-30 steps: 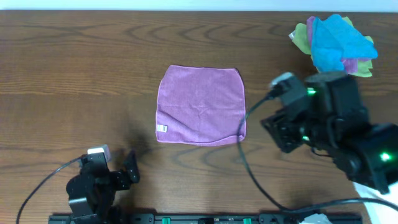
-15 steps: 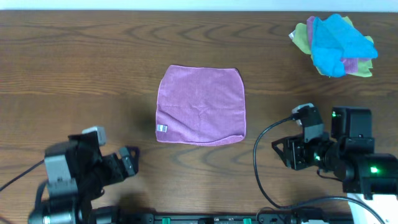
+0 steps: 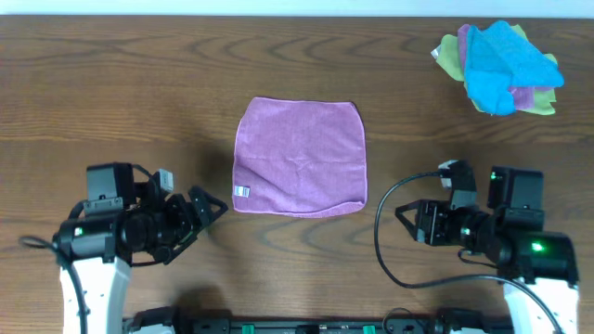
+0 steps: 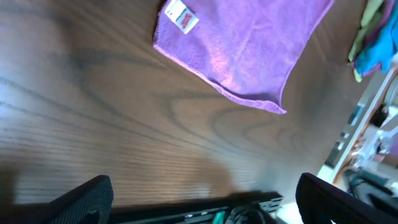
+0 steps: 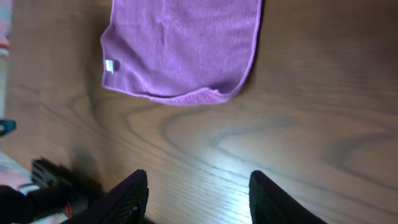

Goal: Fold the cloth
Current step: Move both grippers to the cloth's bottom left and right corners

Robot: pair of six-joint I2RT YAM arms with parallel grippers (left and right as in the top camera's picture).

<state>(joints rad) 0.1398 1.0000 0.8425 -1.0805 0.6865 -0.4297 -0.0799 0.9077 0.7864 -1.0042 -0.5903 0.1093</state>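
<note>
The purple cloth (image 3: 299, 156) lies flat and spread out in the middle of the table, a small white tag at its front left corner. It also shows in the left wrist view (image 4: 242, 43) and the right wrist view (image 5: 183, 46). My left gripper (image 3: 206, 211) is open and empty, just off the cloth's front left corner. My right gripper (image 3: 413, 223) is open and empty, to the right of the cloth's front right corner. Both hang above bare wood, apart from the cloth.
A pile of cloths, bright blue (image 3: 506, 63) on top of yellow-green (image 3: 449, 54) and purple ones, sits at the back right corner. The table is dark wood (image 3: 130, 83). A black rail runs along the front edge.
Both arms have swung round. My left gripper rose and moved toward the cloth's front left corner. My right gripper dropped back from beside the cloth to the front right.
</note>
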